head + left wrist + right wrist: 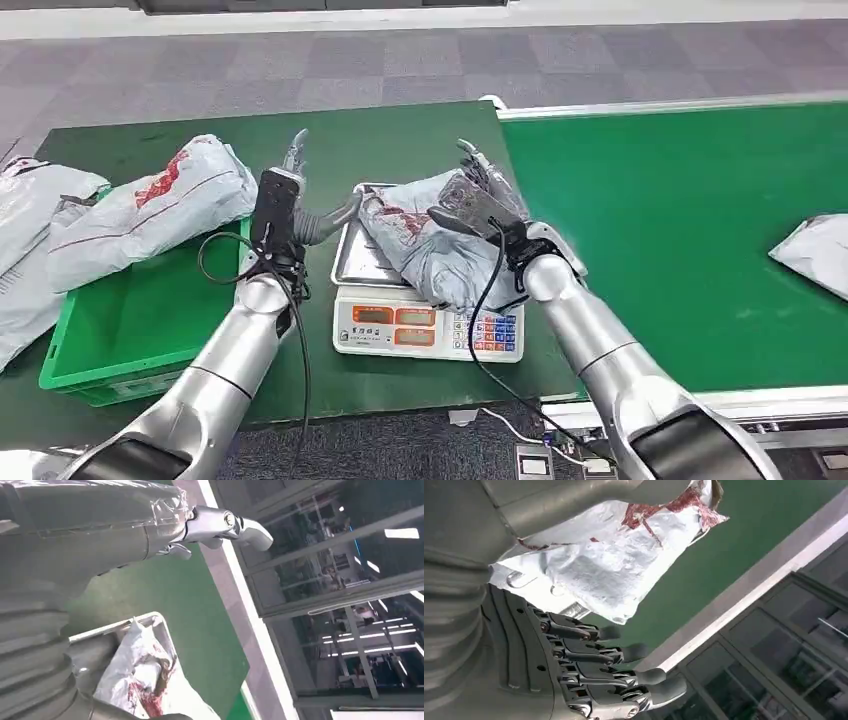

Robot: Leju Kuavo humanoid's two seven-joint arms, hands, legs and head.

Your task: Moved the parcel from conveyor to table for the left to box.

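Parcel (425, 240), grey plastic with red print, lies crumpled on the steel pan of the scale (428, 322), which sits on the green table (400, 140) just left of the conveyor (680, 240). My right hand (478, 200) is on the parcel's right side, thumb across the top of the bag; from my right wrist, the fingers (614, 680) are stretched out past the bag's edge, spread and not wrapped around it, so I'm touching rather than gripping. My left hand (290, 200) is just left of the scale, upright, fingers pointing up and apart, thumb reaching toward the pan's corner, holding nothing. Left again, a green crate (130, 330) carries another printed bag (150, 210) across its rim, with more grey bags (35, 230) at the table's far left edge. On the belt, one more grey bag (815, 250) lies near the right border.
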